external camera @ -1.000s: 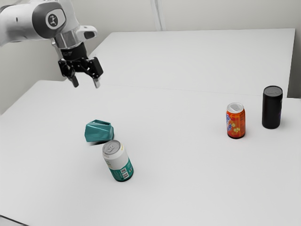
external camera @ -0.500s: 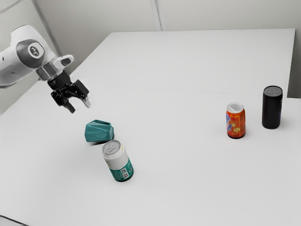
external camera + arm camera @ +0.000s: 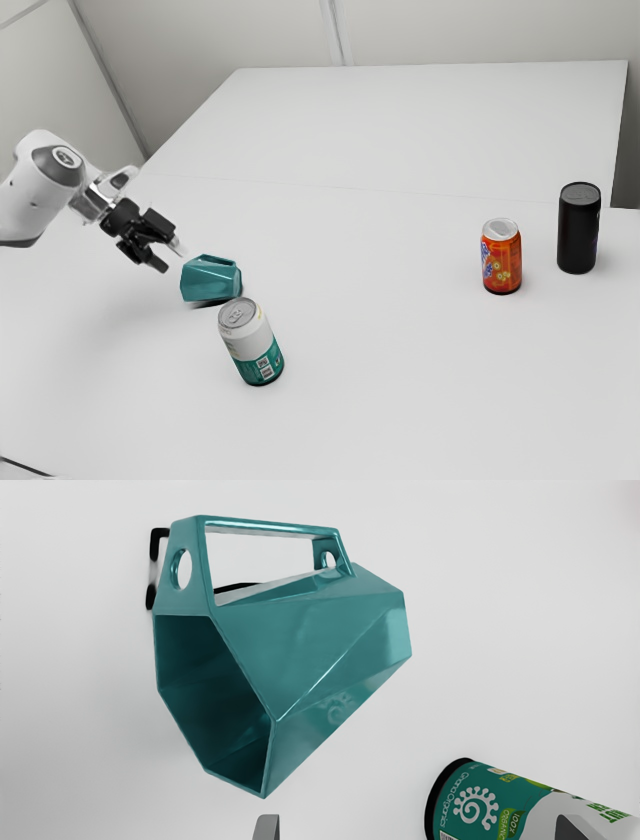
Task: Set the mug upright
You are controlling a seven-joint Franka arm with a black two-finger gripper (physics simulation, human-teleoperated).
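The teal faceted mug (image 3: 210,279) lies on its side on the table. My gripper (image 3: 168,258) hangs above the tabletop, tilted, just off the mug toward the exterior view's left, its two fingers apart with nothing between them. In the wrist view the mug (image 3: 310,645) shows its dark open mouth and its squared handle; the gripper (image 3: 417,827) has its fingertips wide apart, not touching the mug.
A white and green can (image 3: 251,342) stands close beside the mug, and it appears in the wrist view as a can (image 3: 480,800) too. Farther off, toward the exterior view's right, stand an orange can (image 3: 501,257) and a black can (image 3: 578,228) on the white table (image 3: 400,400).
My arm has swung down and toward the exterior view's left, bringing the gripper lower and more tilted, close to the mug's level. The mug and the cans have stayed put.
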